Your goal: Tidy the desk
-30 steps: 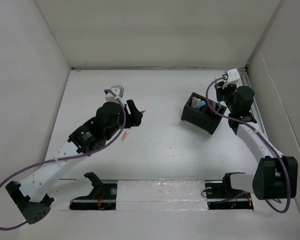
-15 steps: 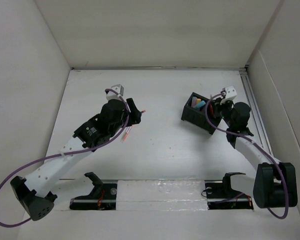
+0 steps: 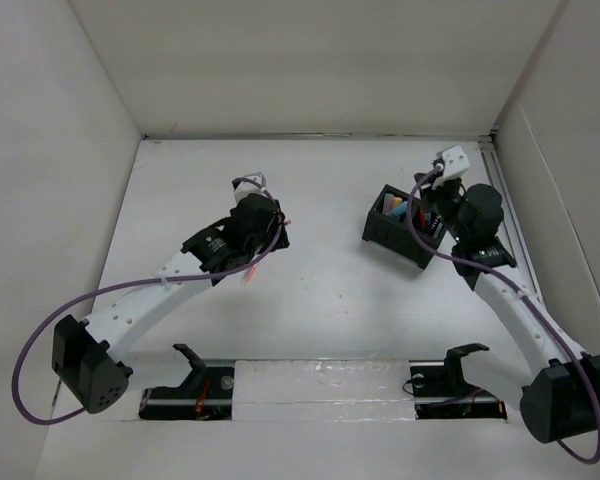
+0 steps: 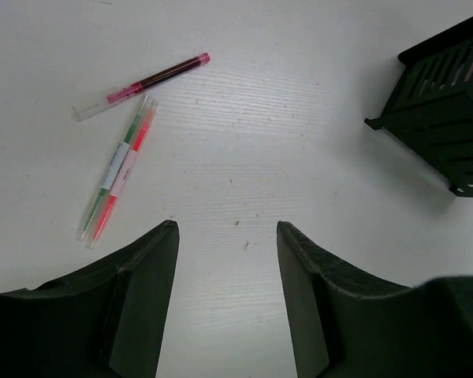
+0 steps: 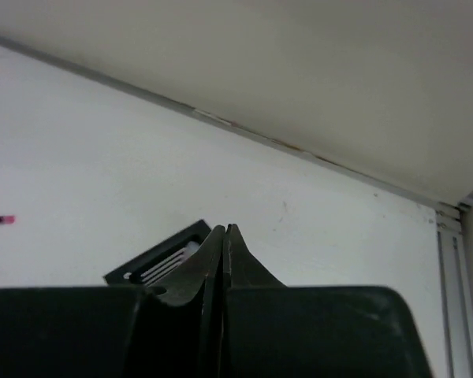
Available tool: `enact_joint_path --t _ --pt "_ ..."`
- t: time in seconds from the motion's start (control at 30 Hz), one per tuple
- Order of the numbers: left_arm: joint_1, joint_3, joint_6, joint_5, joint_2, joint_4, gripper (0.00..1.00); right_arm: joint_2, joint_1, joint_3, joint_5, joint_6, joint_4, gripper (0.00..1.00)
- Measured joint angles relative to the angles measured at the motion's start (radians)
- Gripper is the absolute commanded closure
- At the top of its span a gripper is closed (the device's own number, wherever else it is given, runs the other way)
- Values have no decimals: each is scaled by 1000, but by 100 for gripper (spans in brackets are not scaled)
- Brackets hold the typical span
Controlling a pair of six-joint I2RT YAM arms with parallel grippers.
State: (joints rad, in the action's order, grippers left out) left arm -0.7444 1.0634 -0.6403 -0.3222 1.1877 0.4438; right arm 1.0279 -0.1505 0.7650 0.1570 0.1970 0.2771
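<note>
The white desk (image 3: 330,300) holds a black compartmented organizer (image 3: 400,232) at the right with coloured items inside. A pink pen (image 4: 154,76) and a green-and-red highlighter pair (image 4: 118,169) lie on the desk (image 4: 299,142) left of centre. The red highlighter end shows in the top view (image 3: 250,272). My left gripper (image 4: 227,232) is open and empty, hovering over bare desk just right of the pens. In the top view it (image 3: 278,238) sits between them. My right gripper (image 5: 225,230) is shut and empty, high above the organizer's back rim. It also shows in the top view (image 3: 432,212).
Upright white wall panels (image 3: 310,70) enclose the desk at the back and both sides. A metal rail (image 3: 510,210) runs along the right edge. The organizer's corner (image 4: 449,110) shows at the right of the left wrist view.
My left arm has lowered its open gripper just right of the pens. My right wrist has shifted beside the organizer, dipping and then lifting back.
</note>
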Motion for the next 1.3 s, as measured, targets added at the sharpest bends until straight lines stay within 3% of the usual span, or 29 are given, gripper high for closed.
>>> enact_joint_path --t 0.17,0.27,0.33,0.37,0.4,0.53,0.77,1.07,1.3 --pt "120 -43 -1 65 -23 -39 54 129 -220 86 -21 -4 -50 100" --pt "206 -94 -4 90 -81 -48 53 281 -339 161 -24 -12 -86 92" --pt "219 -107 -5 97 -124 -41 53 393 -399 222 -30 -22 -122 76" --pt "218 -108 -6 102 -145 -36 52 512 -446 292 -37 -37 -164 59" --pt "218 -108 -8 106 -171 -36 52 517 -449 295 -38 -37 -166 53" --pt "218 -111 -27 133 -240 -23 51 727 -523 444 -83 -123 -232 46" --pt "218 -138 -40 161 -369 5 45 963 -580 595 -166 -407 -298 43" --pt "218 -113 23 193 -423 40 43 1114 -654 780 -275 -815 -437 43" --pt "161 -81 88 197 -468 56 42 1201 -688 909 -360 -1013 -529 41"
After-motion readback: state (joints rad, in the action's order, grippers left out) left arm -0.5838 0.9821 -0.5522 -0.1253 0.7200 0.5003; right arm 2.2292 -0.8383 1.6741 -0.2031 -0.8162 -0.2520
